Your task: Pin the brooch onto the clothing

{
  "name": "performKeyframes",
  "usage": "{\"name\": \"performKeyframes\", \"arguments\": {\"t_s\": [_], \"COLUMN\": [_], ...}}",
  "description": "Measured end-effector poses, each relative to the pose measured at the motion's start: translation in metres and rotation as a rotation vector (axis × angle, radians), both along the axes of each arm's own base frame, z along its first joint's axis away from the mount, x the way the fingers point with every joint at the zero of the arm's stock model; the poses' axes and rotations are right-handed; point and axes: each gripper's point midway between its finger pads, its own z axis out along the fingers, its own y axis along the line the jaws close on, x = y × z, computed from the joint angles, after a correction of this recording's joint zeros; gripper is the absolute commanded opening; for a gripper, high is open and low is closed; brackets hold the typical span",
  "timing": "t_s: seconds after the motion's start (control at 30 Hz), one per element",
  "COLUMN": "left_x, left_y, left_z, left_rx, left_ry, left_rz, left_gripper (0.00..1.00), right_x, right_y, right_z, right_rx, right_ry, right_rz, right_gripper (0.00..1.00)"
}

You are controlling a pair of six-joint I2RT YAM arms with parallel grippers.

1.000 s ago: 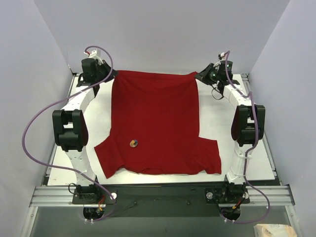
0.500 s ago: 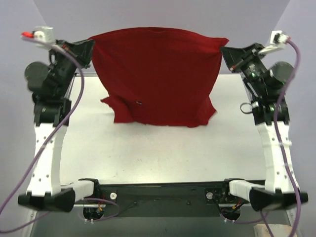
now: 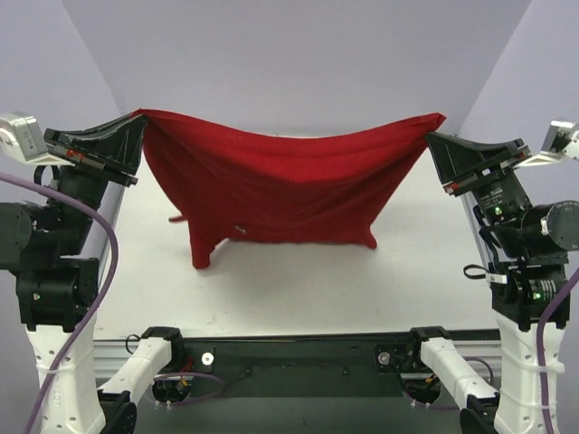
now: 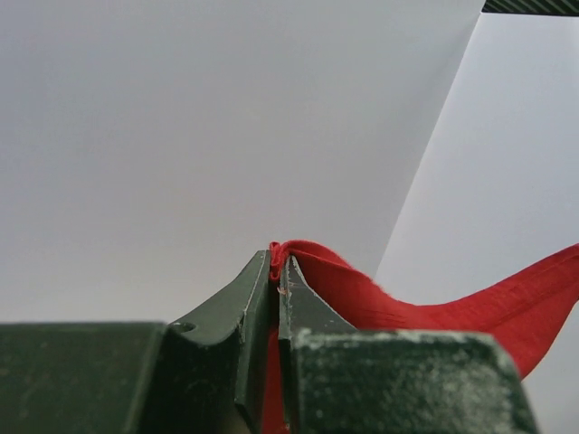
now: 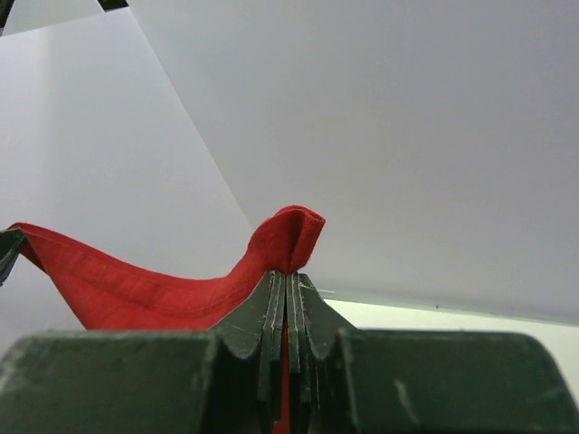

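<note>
**Clothing [image 3: 289,181] slung between both hands, brooch low on the drape**

My left hand [image 3: 138,124] is clamped on one upper corner of the red shirt and my right hand [image 3: 433,138] on the other. Each wrist view shows a small fold of fabric pinched tight between closed fingers, with a little tuft poking out above the tips. The cloth hangs between them in a shallow sag over the far half of the surface [image 3: 298,298]. Its lowest folds drop toward the far-left part, and I cannot tell whether they touch down.

The brooch [image 3: 239,229] shows only as a tiny pale speck low on the left of the hanging fabric. It looks fixed to the shirt, though it is too small to say how firmly.

As I judge it, the step in hand is showing or resettling the garment with the badge on it. To do that well, I should:

- move both hands together at matching height, so neither corner slips out of its thin pinch;
- avoid snapping the cloth taut, which could jolt the pin;
- lower it slowly, hem first, so the badge side ends face up and unfolded.
</note>
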Motion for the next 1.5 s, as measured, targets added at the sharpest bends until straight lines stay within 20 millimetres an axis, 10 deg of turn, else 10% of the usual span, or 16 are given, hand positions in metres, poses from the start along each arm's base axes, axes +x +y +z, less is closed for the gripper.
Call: {"name": "performKeyframes", "arguments": {"t_s": [0.6,1.0,1.27,1.5], "left_x": [-0.099,-0.166,-0.134,-0.016], "left_y": [-0.017,-0.022,-0.02,-0.014], "left_z": [0.045,0.084,0.072,0.016], "left_rx": [0.042,0.07,0.064,0.056], "left_ry": [-0.147,-0.302,-0.227,0.021], "left_rz": [-0.136,-0.181,-0.158,-0.085], "left_gripper": [0.0,0.0,0.0,0.0], "right_x": [-0.104,-0.125,-0.122,-0.054], "right_y": [-0.002,0.003,0.004,0.007], "right_z": [0.041,0.061,0.06,0.028], "right_rx": [-0.017,-0.018,-0.018,-0.019], "right_ry": [-0.241,-0.317,-0.316,-0.172], "right_rz": [0.024,0.065,0.066,0.061], "right_gripper": [0.0,0.0,0.0,0.0]}}
